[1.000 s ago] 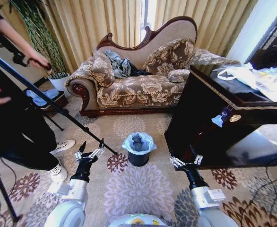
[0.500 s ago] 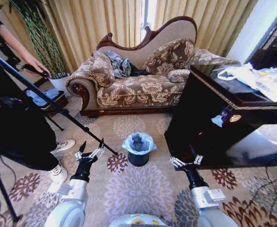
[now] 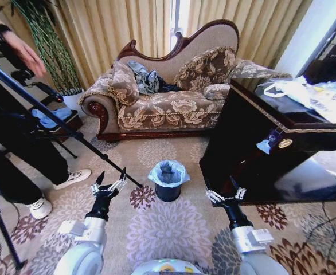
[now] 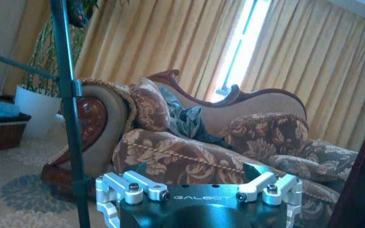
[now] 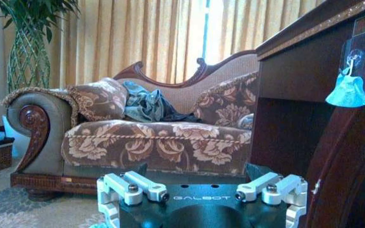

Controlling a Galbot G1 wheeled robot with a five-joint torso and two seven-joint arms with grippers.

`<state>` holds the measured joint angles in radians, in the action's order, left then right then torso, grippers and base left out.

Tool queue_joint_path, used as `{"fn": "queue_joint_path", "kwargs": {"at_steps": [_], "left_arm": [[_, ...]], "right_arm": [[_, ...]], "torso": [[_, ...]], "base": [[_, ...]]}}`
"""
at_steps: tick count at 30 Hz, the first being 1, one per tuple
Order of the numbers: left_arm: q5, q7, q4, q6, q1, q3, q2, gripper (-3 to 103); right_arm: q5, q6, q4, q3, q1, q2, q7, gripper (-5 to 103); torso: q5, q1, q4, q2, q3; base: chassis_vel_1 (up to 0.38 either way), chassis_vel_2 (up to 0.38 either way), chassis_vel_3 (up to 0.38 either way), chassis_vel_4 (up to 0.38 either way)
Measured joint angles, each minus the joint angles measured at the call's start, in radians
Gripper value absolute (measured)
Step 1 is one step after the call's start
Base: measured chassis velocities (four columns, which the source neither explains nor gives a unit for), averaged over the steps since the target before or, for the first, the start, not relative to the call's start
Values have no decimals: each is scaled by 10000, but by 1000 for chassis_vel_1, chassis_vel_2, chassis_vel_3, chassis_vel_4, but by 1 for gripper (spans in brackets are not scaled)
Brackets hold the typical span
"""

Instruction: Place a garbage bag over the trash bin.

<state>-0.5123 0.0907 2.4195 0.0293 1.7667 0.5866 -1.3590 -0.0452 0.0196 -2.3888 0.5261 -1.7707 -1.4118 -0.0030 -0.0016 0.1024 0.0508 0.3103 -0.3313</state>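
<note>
— Anything shifting by the tripod (image 3: pixel 53 123)?
— Stepping back toward the left edge: white sneakers (image 3: pixel 70 176) moving apart, raised hand (image 3: pixel 29 54) lifting away from the handle.

Trash bin (image 3: pixel 168 192) rim hidden under garbage bag (image 3: pixel 168 172)

Head view: from above, looking down and forward past both arms onto the carpet (image 3: pixel 174 229), toward the sofa (image 3: pixel 168 97). Wrist views: low behind each gripper, near the floor, facing forward, level. Shared by all three: sofa and curtains (image 5: pixel 138 38).
</note>
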Motion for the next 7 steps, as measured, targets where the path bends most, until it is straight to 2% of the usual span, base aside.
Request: {"fn": "queue_joint_path", "kwargs": {"at_steps": [7], "left_arm": [[0, 0, -1, 0, 0, 0, 0, 100]], "right_arm": [[0, 1, 0, 0, 0, 0, 0, 100]], "torso": [[0, 0, 0, 0, 0]], "base": [[0, 0, 0, 0]]}}
